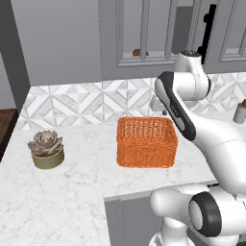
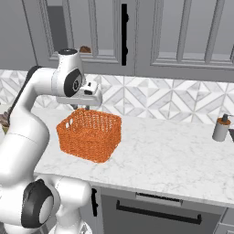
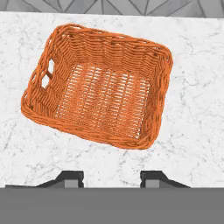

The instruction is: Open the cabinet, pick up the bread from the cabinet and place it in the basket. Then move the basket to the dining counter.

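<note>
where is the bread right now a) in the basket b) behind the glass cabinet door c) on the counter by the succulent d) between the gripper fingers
b: the bread sits on the shelf behind the cabinet glass, while the basket holds nothing.

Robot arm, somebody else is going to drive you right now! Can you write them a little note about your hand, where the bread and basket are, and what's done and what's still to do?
Gripper: jaws apart, nothing between them, hovering above the marble worktop near the basket.
Basket: empty, standing on the worktop below the cabinet.
Bread: inside the cabinet, seen through the glass on the bottom shelf.
Cabinet: its door looks shut; black bar handle untouched.
Done: nothing yet.
Left: open the cabinet, take the bread out, drop it in the basket, then carry the basket to the dining counter.
</note>
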You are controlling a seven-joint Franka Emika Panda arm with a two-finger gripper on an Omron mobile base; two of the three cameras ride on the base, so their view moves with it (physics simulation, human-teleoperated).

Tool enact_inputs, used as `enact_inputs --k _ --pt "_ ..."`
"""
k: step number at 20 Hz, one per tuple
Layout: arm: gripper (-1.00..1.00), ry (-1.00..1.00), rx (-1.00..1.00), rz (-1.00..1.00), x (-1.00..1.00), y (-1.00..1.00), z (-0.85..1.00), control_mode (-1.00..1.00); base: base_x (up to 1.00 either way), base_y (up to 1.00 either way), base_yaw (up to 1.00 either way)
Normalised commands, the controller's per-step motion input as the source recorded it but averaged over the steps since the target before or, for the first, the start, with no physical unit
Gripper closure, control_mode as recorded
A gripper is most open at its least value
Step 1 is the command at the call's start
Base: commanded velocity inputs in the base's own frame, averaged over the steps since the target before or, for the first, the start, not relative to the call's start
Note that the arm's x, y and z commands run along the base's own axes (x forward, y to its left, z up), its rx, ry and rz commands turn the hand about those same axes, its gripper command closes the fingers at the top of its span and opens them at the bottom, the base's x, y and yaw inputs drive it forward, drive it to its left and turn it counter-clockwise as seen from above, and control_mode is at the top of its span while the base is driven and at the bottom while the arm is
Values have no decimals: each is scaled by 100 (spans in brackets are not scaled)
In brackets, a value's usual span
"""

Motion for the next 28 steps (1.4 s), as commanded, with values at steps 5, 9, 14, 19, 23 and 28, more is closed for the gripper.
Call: enact_inputs --k 5,9,14,19,23,28 --pt "-100 -7 0 -1 0 -23 0 -100 0 0 0" --pt "-100 -33 -2 -13 0 -27 19 -100 0 0 0" --pt "-100 -24 0 -6 2 -46 80 -100 0 0 0" --pt "-100 -26 6 1 0 -57 100 -100 0 0 0" --pt "-100 -43 3 5 -2 -56 100 -100 0 0 0" --pt "-100 -28 0 0 -1 -27 94 -100 0 0 0"
